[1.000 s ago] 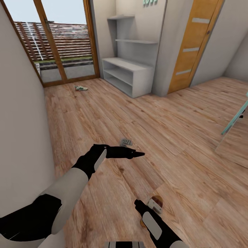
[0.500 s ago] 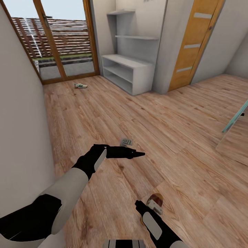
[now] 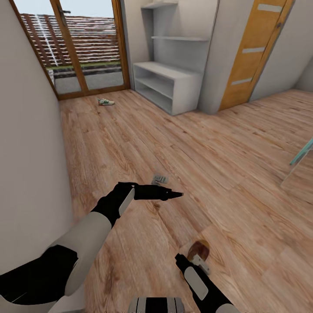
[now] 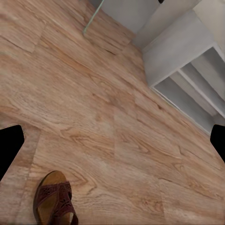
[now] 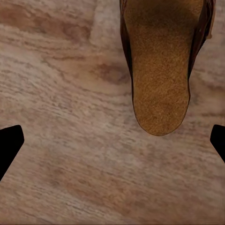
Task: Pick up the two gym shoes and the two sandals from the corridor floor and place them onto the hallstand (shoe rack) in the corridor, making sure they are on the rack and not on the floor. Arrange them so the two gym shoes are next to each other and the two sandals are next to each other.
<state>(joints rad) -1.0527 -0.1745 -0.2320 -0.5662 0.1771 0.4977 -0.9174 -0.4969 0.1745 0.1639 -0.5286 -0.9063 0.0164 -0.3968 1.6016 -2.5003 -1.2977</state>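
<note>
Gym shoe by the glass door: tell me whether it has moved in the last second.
No. The gym shoe keeps its place on the floor just before the door frame; both shifted upward in the picture together, so the camera moved.

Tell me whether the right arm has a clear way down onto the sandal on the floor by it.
Probably yes. The right gripper hangs open over the sandal, which lies flat on the floor beyond the spread jaws with nothing on or beside it. The sandal sits off-centre, so a small shift may be needed.
</note>
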